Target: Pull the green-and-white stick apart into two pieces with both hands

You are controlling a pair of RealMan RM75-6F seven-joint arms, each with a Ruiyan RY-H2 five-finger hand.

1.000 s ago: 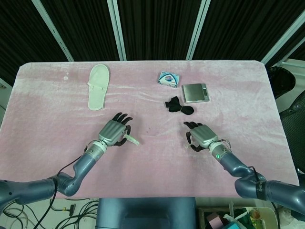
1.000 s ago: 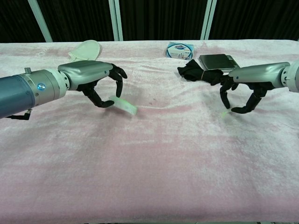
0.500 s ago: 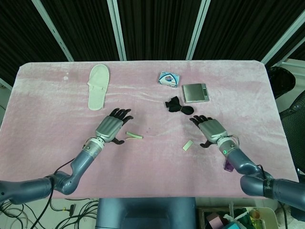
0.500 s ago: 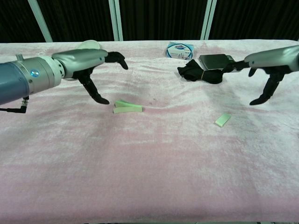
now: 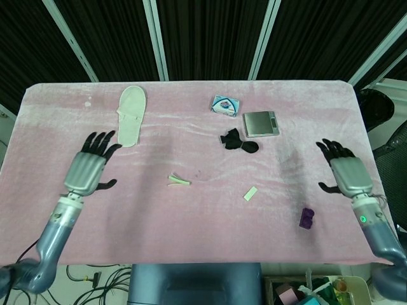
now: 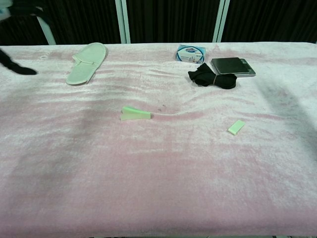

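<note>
Over table edges, spread left hand (image 5: 90,168), right hand (image 5: 346,173)

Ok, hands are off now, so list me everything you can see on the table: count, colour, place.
stick piece: 1, pale green, centre-left of table
stick piece: 1, pale green, centre-right, apart from the other
slipper: 1, off-white, far left
small packet: 1, blue and white, far centre
flat scale-like device: 1, grey, right of the packet
cloth bundle: 1, black, before the device
small object: 1, purple, near right
tablecloth: 1, pink
left hand: open, left side
right hand: open, right side
</note>
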